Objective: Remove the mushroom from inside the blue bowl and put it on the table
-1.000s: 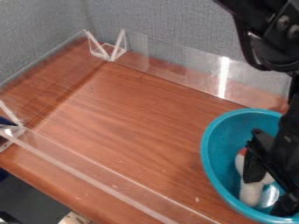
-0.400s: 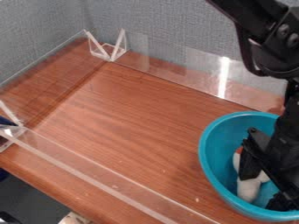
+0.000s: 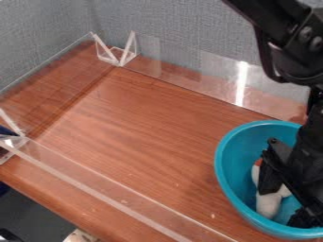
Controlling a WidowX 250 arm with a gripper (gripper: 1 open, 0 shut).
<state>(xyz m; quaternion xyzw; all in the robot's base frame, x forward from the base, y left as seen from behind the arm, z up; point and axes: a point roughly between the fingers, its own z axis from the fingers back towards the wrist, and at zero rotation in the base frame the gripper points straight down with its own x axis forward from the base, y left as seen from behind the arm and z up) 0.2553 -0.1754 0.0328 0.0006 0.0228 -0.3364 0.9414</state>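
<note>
The blue bowl (image 3: 243, 161) sits at the lower right of the table (image 3: 139, 123). Inside it the cream-white mushroom (image 3: 270, 200) stands with its stem toward the bowl's floor and an orange-red edge near its top. My gripper (image 3: 285, 186) reaches straight down into the bowl with its black fingers (image 3: 273, 163) open on either side of the mushroom. The fingers hide part of the mushroom, and I cannot tell whether they touch it.
Low clear acrylic walls (image 3: 190, 68) edge the tabletop, with white corner brackets (image 3: 116, 49) at the back and at the left edge (image 3: 10, 132). The black arm (image 3: 290, 43) comes down from the upper right above the bowl.
The arm shifted slightly between the oldest frame and the one after it; since then nothing has moved. The jaws stay open around the mushroom.
</note>
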